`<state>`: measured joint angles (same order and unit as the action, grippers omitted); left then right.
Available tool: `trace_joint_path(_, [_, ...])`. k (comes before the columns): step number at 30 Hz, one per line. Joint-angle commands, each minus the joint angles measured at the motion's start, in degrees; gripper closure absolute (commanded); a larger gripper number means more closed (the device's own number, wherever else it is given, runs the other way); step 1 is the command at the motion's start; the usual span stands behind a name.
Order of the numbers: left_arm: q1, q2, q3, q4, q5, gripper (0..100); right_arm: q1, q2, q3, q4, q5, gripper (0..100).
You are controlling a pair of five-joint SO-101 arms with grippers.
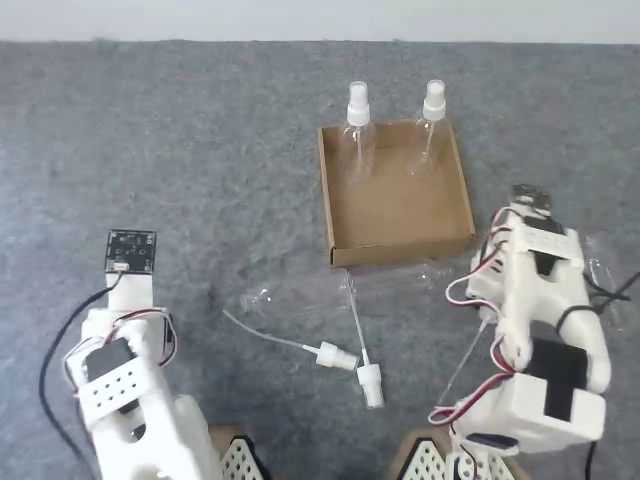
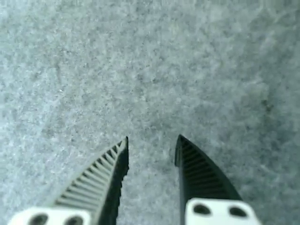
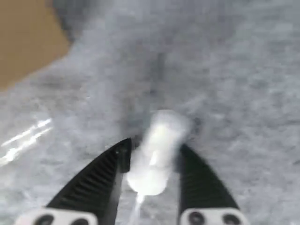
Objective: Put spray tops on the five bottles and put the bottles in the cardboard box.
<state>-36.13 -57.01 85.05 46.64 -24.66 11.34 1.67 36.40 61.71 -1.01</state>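
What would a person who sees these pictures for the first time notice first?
Two clear plastic bottles with white spray tops stand at the far side of the shallow brown cardboard box. Nearer, two loose white spray tops with long tubes lie on the grey carpet, and the right tool grips another white spray top.

Seems a robotics lab: grey felt tabletop point(image 1: 180, 130), wired white arm point(image 1: 125, 395), plain wall point(image 1: 300, 18).
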Motion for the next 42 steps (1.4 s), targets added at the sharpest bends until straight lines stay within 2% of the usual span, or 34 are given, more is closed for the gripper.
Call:
trace_joint_path(1, [0.0,-0.3,-0.1,-1.2,-0.4,85,1.4,-4.0,-2.9,-2.0,7.6,99.1])
trace_joint_path(4, [0.0,-0.3,0.0,-1.2,-0.4,85,1.3,-6.0,-3.0,-1.9,14.3,99.2])
trace_joint_path(8, [0.0,-0.3,0.0,-1.2,-0.4,85,2.0,-7.5,-4.7,-1.9,19.4,99.2])
trace_joint_path(12, [0.0,-0.3,0.0,-1.1,-0.4,85,2.0,-8.4,-8.4,0.2,20.0,99.2])
trace_joint_path(19, [0.0,-0.3,0.0,-1.1,-0.4,85,-3.0,-11.0,-20.0,13.2,19.9,99.2])
trace_joint_path(25, [0.0,-0.3,0.0,-1.1,-0.4,85,-13.8,-16.0,-26.8,20.6,13.9,99.2])
trace_joint_path(32, [0.0,-0.3,0.0,-1.1,-0.4,85,-35.0,-15.8,-35.6,24.4,6.2,99.2])
trace_joint_path(37, [0.0,-0.2,0.0,-1.1,-0.4,85,-47.5,-6.9,-45.2,23.9,0.6,99.2])
trace_joint_path(42, [0.0,-0.2,0.0,-1.1,-0.4,85,-52.6,8.0,-58.8,22.9,-1.3,99.2])
